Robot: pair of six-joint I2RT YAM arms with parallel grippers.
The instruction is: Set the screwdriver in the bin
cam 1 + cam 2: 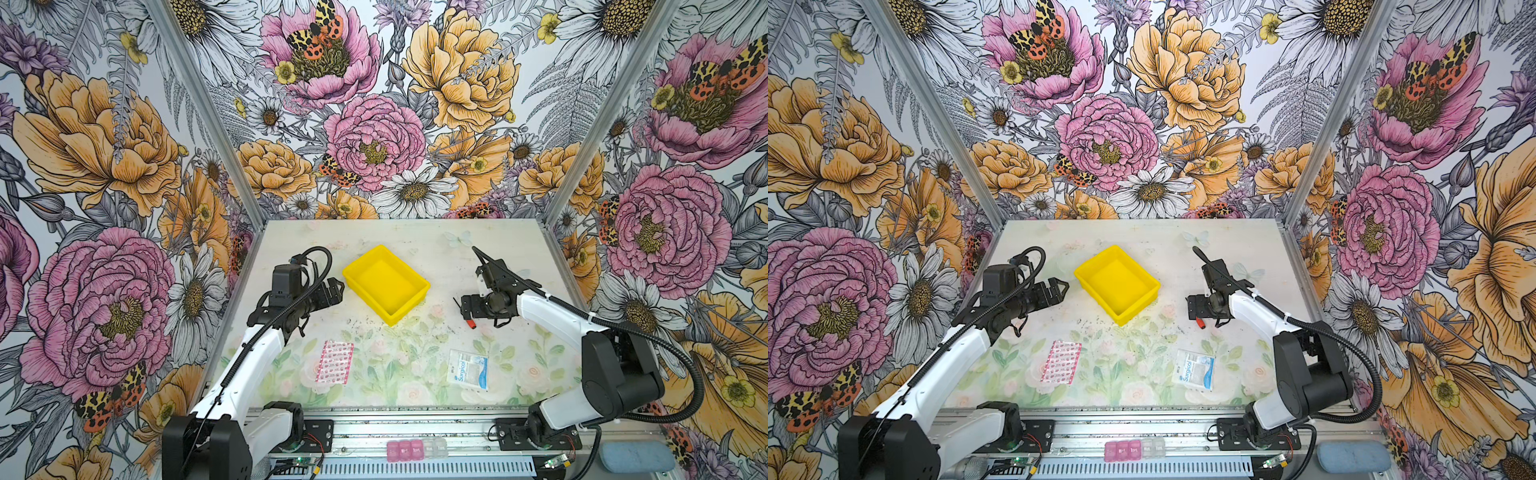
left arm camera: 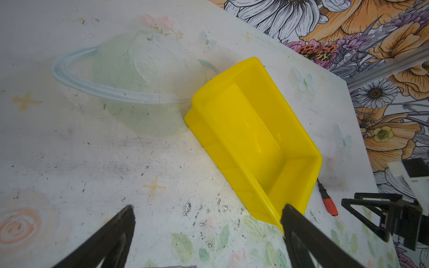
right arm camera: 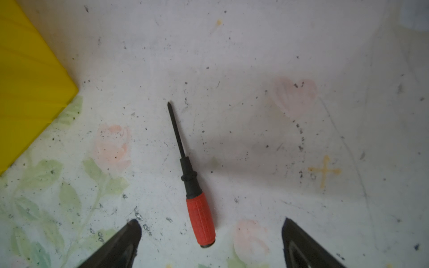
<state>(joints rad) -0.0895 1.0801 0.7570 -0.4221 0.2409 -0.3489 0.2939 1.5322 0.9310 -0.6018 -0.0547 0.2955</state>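
Screwdriver (image 3: 192,185): we find it flat on the table (image 1: 436,257), outside the bin and to its right in both top views. The red handle points to the near edge, the black shaft away from it.
Bin (image 1: 384,282): yellow, upright, nothing in it. It sits apart from the screwdriver, with bare table between them.
Right gripper (image 3: 211,223): it hangs over the screwdriver with its jaws wide apart. In the wrist view the handle end lies between the fingertips, and neither one touches it.
Left gripper (image 2: 208,207): its jaws are spread and hold nothing. It is just beside the bin's left side; we cannot tell if a finger meets the corner.
Near side of table: a pink adhesive-bandage strip (image 1: 334,361) and a white "Surgical" packet (image 1: 467,369), both well clear of the bin.
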